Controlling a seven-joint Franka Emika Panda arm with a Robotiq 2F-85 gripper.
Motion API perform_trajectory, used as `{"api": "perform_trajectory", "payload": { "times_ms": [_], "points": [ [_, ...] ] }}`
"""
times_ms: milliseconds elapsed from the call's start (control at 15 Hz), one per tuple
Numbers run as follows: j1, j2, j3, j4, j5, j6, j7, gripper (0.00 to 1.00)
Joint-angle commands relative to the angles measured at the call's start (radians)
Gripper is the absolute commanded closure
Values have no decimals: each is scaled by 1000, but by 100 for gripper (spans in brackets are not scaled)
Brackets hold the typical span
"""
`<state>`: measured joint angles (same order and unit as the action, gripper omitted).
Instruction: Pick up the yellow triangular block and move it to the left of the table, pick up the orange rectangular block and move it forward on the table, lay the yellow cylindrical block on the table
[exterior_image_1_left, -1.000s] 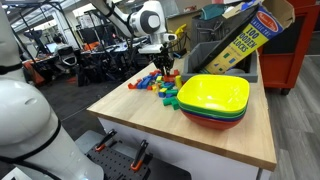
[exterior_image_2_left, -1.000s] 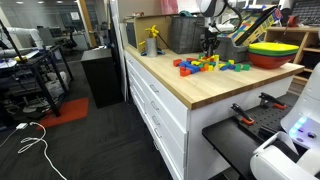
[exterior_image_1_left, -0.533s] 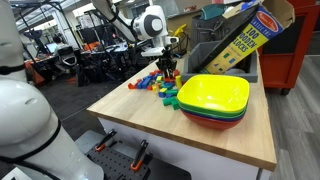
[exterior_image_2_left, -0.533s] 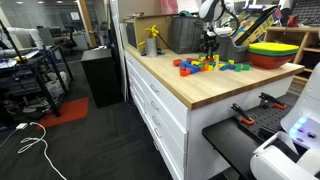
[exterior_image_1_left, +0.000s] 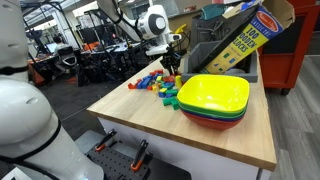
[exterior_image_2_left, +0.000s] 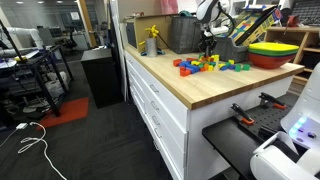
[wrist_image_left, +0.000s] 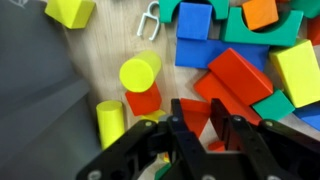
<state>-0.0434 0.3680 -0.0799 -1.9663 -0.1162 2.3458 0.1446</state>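
My gripper (wrist_image_left: 210, 125) hangs over a pile of coloured blocks (exterior_image_1_left: 160, 83) at the far end of the pale wood table (exterior_image_1_left: 130, 122). Its fingers stand close together with an orange-red block (wrist_image_left: 200, 108) between them, and it looks shut on that block. In the wrist view a yellow cylinder (wrist_image_left: 140, 72) stands upright on a red block. Another yellow cylinder (wrist_image_left: 110, 122) lies beside it. A yellow angled block (wrist_image_left: 70, 10) sits apart at the top left, partly cut off. The gripper (exterior_image_2_left: 209, 46) and the pile (exterior_image_2_left: 210, 65) also show in the other exterior view.
Stacked yellow, green and red bowls (exterior_image_1_left: 215, 100) stand near the pile and also show in an exterior view (exterior_image_2_left: 272, 50). A grey bin (exterior_image_1_left: 212, 52) holds a yellow blocks box (exterior_image_1_left: 238, 40). A red cabinet (exterior_image_1_left: 288, 50) stands behind. A yellow figure (exterior_image_2_left: 152, 40) stands on the table (exterior_image_2_left: 200, 88).
The gripper has come down slightly and shifted a little toward the bin. The blocks on the table have not visibly moved.
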Motion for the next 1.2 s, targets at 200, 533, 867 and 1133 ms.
{"api": "perform_trajectory", "payload": {
  "times_ms": [200, 533, 867, 1133],
  "points": [
    [17, 63, -16, 58, -15, -8, 22, 92],
    [21, 75, -35, 50, -37, -4, 28, 92],
    [35, 53, -65, 40, -105, 3, 50, 25],
    [28, -1, -37, 17, -74, 23, 14, 0]
  ]
}}
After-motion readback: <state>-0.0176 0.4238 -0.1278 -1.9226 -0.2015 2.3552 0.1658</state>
